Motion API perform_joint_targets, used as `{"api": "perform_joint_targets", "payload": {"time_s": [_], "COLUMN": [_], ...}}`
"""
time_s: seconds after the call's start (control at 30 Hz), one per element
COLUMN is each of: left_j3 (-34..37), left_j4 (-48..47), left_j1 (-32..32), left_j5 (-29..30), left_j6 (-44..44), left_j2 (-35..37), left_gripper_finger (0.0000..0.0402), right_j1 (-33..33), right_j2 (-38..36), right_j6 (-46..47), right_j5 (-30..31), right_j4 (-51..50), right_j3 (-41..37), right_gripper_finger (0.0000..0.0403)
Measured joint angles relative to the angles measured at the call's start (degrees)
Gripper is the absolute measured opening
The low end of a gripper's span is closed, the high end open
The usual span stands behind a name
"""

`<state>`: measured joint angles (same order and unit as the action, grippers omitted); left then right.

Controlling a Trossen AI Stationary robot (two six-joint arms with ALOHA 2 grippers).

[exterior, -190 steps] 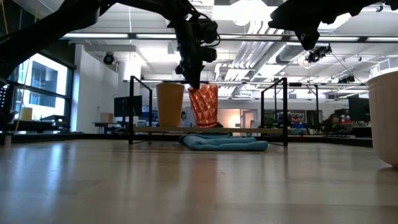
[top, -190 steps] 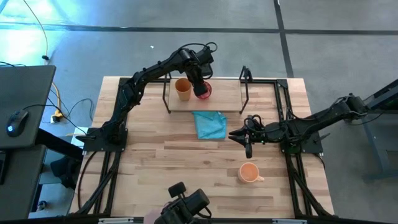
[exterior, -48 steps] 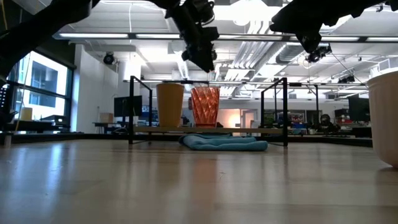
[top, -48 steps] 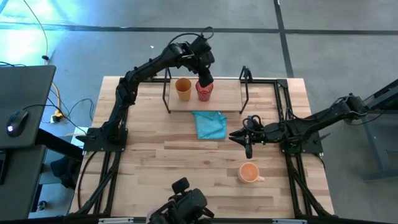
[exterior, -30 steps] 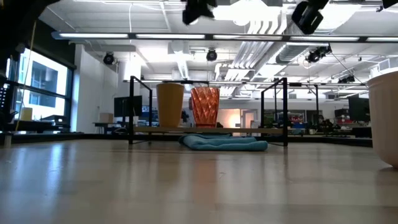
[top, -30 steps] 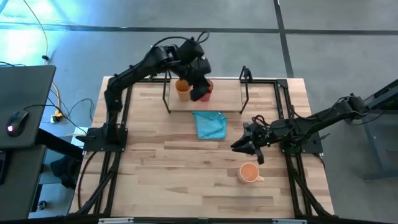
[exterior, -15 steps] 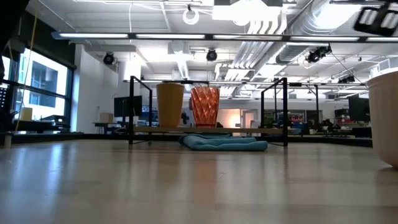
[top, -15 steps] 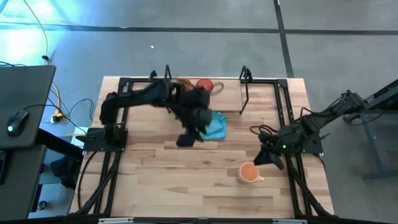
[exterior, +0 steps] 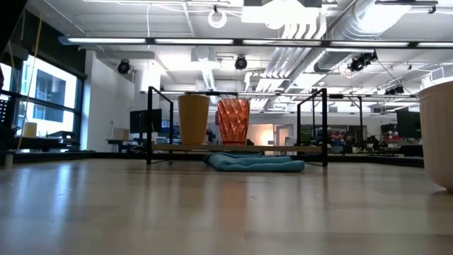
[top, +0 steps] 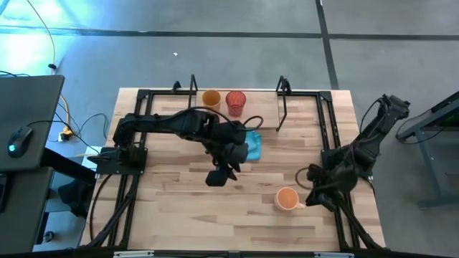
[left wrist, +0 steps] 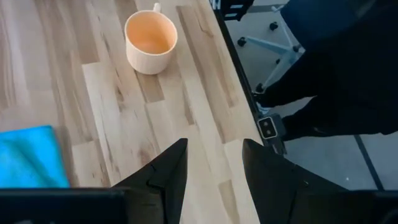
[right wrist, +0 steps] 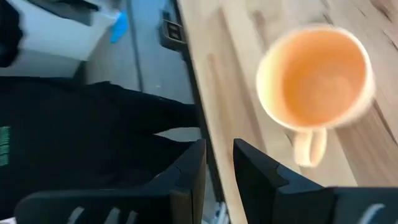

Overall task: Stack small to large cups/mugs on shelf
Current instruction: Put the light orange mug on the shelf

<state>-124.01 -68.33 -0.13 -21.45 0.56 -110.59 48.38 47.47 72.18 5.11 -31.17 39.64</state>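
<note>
Overhead, tumbler (top: 211, 97) and red cup (top: 235, 99) stand on the shelf (top: 265, 107) while the stiff, light mug (top: 287, 198) waits near the bench's (top: 172, 215) right edge, the narrowly parted, empty right hand (top: 313, 198) just beside it and the left hand (top: 217, 177) released mid-bench; the right wrist view shows its handle (right wrist: 309, 148), the surest hold.

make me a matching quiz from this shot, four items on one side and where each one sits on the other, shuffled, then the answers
Items:
1. mustard-tan tumbler
2. dark red ribbed cup
3. orange mug
4. blue cloth

Places:
A. on the tabletop near the right gripper
B. on the shelf, left of the other cup
C. on the tabletop in front of the shelf
D. on the shelf, right of the tumbler

Pairs: 1-B, 2-D, 3-A, 4-C
</note>
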Motion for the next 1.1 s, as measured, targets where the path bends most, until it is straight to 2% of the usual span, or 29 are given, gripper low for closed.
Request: {"api": "perform_joint_targets", "payload": {"time_s": [0.3,0.67,1.1], "left_j3": [2.3,3.1,3.1], "left_j4": [3.1,-0.3,-1.3], "left_j1": [0.1,0.1,0.2], "left_j5": [1.3,4.1,4.1], "left_j6": [-0.7,-0.7,-0.7], "left_j2": [0.0,-0.1,-0.1], "left_gripper_finger": [0.0143,0.0143,0.0143], "right_j1": [7.3,11.9,12.0], "right_j2": [8.7,17.6,21.3], "right_j6": [9.0,17.7,16.8], "right_j5": [9.5,11.0,11.4], "right_j4": [-1.7,-1.5,-1.6], "right_j3": [0.0,0.0,0.0], "right_gripper_finger": [0.0071,0.0072,0.0072]}}
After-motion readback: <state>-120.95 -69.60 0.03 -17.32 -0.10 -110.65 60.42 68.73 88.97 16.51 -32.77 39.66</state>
